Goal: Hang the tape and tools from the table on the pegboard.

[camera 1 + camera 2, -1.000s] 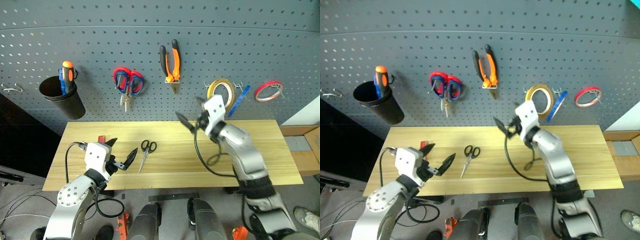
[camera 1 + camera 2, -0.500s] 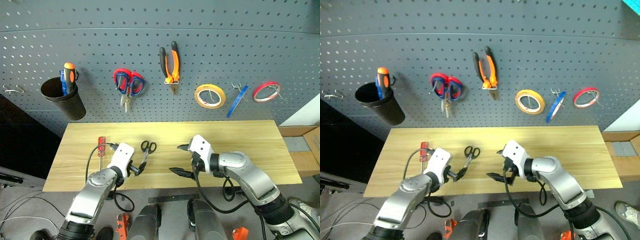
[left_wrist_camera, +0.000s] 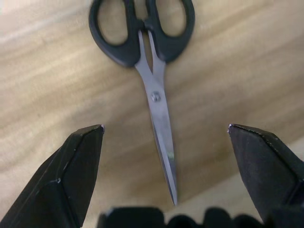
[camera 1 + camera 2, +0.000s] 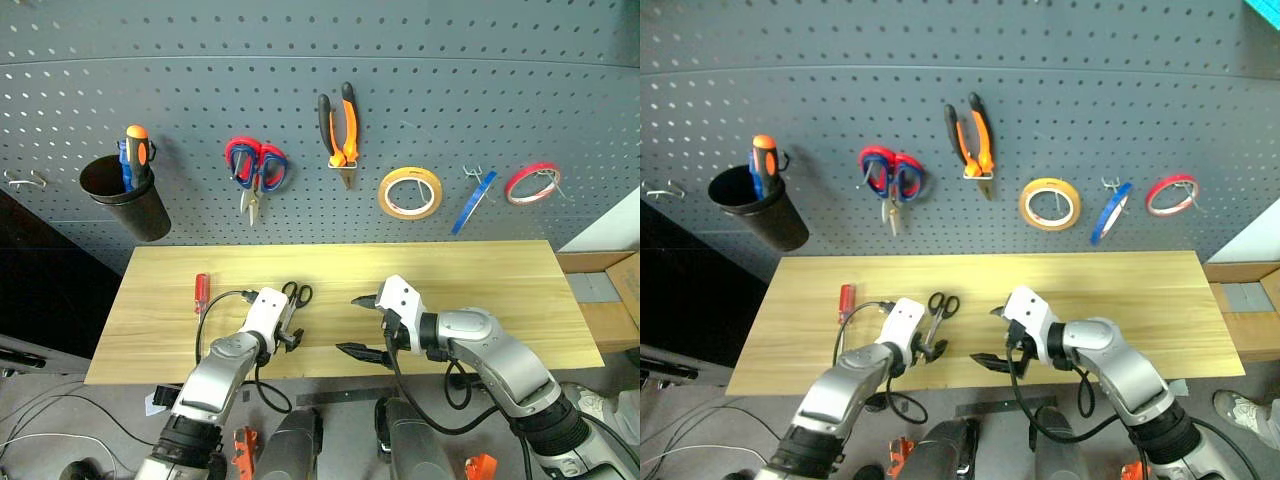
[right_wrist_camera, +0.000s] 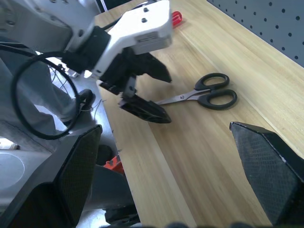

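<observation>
Left gripper wide open, holding nothing, straddling black-handled scissors flat on the table.
Right gripper fully spread, empty, nearby. Red-handled screwdriver lies left; pliers and yellow tape hang on the pegboard.

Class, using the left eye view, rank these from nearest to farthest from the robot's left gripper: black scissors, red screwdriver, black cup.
1. Black scissors, on the table, right at the left gripper.
2. Red screwdriver, on the table, farther left.
3. Black cup, up on the pegboard, far left.
</observation>
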You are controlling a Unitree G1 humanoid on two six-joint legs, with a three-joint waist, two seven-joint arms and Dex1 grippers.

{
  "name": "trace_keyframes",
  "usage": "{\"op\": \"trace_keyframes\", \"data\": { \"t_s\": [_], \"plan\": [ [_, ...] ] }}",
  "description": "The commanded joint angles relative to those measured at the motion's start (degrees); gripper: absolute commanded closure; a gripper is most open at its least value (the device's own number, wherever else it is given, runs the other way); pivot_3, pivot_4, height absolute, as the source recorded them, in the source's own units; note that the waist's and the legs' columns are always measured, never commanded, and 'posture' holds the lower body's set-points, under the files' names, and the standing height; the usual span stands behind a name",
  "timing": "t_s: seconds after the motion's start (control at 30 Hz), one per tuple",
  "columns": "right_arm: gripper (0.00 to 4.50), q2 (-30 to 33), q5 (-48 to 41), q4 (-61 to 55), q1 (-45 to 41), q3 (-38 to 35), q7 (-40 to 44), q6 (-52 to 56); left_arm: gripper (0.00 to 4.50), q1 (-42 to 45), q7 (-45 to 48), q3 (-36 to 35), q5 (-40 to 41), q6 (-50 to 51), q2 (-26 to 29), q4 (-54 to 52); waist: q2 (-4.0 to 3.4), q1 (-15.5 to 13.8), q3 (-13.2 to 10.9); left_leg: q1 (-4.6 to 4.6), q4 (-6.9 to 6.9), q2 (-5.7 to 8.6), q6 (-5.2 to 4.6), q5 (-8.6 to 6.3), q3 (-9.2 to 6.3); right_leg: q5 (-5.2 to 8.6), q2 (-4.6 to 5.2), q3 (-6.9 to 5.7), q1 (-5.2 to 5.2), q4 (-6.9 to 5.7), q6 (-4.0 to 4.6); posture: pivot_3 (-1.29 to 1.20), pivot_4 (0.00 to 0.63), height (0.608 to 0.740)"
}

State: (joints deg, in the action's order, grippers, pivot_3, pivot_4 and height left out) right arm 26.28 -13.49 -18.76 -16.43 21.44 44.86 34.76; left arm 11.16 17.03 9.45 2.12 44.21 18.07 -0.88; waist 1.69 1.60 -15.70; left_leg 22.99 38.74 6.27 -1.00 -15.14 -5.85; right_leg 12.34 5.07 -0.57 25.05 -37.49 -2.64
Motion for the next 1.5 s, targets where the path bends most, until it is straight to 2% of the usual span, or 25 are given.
{"op": "trace_keyframes", "data": {
  "t_s": [0.03, 0.3, 0.57, 0.67, 1.03, 1.3, 1.5],
  "plan": [
    [0.03, 0.12, -0.22, -2.44, 0.58, -0.38, -0.18, -0.38, 0.00, 2.02, -1.37, 1.47, -2.26, -0.55, -0.81, 2.79, 0.00, 0.00, 0.00, 0.00, 0.00, 0.00, 0.00, 0.00, 0.01, 0.00, 0.00, 0.00, 0.00, 0.00, 0.00, -0.06, 0.279, 0.740],
    [0.03, 0.02, -0.50, -2.54, 0.22, -0.28, 0.01, 0.66, 0.00, 5.80, -1.52, 2.28, -2.78, -0.02, -3.49, 8.85, 0.00, 0.00, 0.00, -0.01, 0.00, 0.00, 0.00, 0.00, -0.03, 0.00, 0.00, -0.01, -0.05, 0.06, -0.01, -0.06, 0.286, 0.740],
    [0.03, 0.01, -0.24, -2.08, 0.00, -0.30, -0.04, 0.61, 0.00, 5.22, -1.44, 1.17, -2.08, 1.96, -4.06, 8.58, 0.00, 0.00, 0.00, -0.03, -0.01, 0.00, 0.00, 0.00, -0.05, 0.00, 0.00, -0.01, -0.08, 0.09, -0.02, -0.05, 0.291, 0.740],
    [0.00, -0.06, 0.00, -1.70, -0.26, -0.29, -0.14, 0.49, 0.63, 4.51, -1.60, 0.53, -1.79, 3.17, -4.33, 7.97, 0.00, 0.02, 0.00, -0.03, -0.01, -0.01, 0.00, 0.00, -0.06, 0.01, 0.00, -0.01, -0.09, 0.10, -0.02, -0.05, 0.292, 0.740],
    [0.00, -0.45, 1.26, -0.67, -0.68, 0.16, -0.49, 0.48, 4.40, 3.02, -1.78, -0.39, -2.48, 5.10, -3.67, 6.64, -0.01, -0.04, 0.00, -0.05, -0.04, -0.01, 0.00, -0.01, -0.18, 0.04, 0.00, -0.07, -0.16, 0.32, -0.13, -0.05, 0.293, 0.740],
    [0.00, -0.84, 1.78, 1.01, -2.10, 0.26, -0.11, -0.41, 4.42, -0.03, 0.28, -0.33, -2.20, 0.60, -2.07, 2.35, -0.01, 0.01, 0.00, -0.05, -0.12, -0.02, 0.01, -0.01, -0.18, 0.00, -0.01, -0.06, -0.20, 0.36, -0.07, -0.04, 0.281, 0.740],
    [0.00, -0.38, 1.90, 0.68, -3.82, -0.09, 0.99, -1.88, 4.42, -8.45, 2.75, -3.39, 0.31, -14.35, -0.48, -14.98, 0.00, -0.14, -0.01, 0.00, -0.61, -0.02, 0.28, 0.16, -0.14, -0.02, 0.01, 0.01, 0.05, 0.53, -0.03, -0.03, 0.274, 0.740]
  ]
}}
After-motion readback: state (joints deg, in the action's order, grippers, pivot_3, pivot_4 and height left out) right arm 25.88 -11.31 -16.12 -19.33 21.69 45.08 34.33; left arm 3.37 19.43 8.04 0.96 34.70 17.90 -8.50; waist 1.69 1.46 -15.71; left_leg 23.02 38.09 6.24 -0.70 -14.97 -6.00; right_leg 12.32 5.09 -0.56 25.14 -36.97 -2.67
